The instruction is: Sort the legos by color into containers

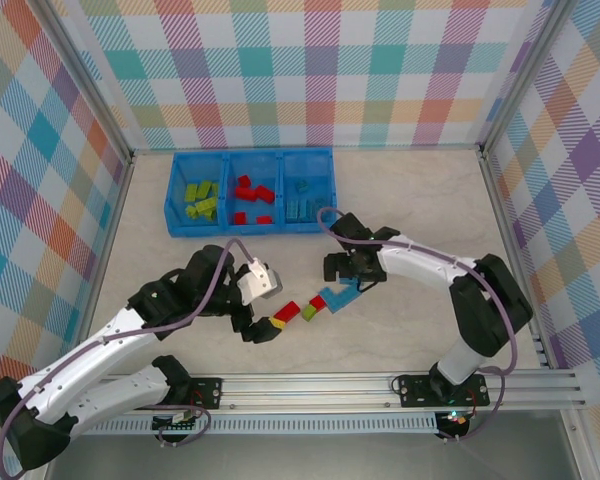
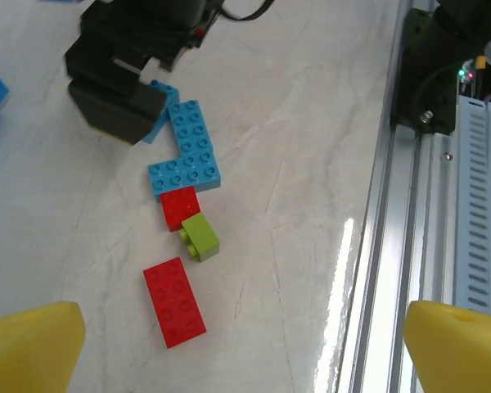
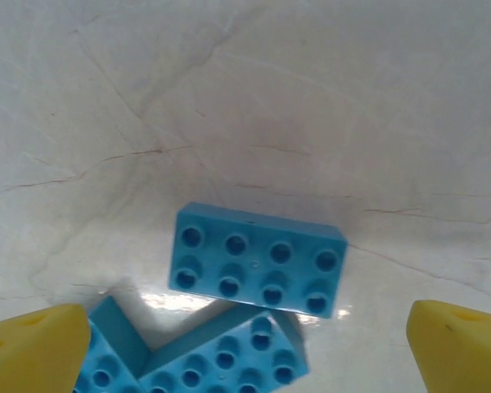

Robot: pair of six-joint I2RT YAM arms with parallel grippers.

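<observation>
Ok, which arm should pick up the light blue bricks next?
Right: the right gripper hovers open directly above the light blue brick. The left gripper sits nearer the red brick.

Legos (image 2: 173,301): glossy moulded plastic, studded tops. Tray (image 1: 280,231): bright blue plastic, smooth thin walls. Tabletop (image 2: 295,123): pale marble-look, polished, glare streak beside the rail. Rail (image 2: 393,213): brushed aluminium extrusion. Finger pads (image 3: 33,348): matt yellow, rubbery-looking. Enclosure walls (image 1: 40,150): matt plaid print.
</observation>
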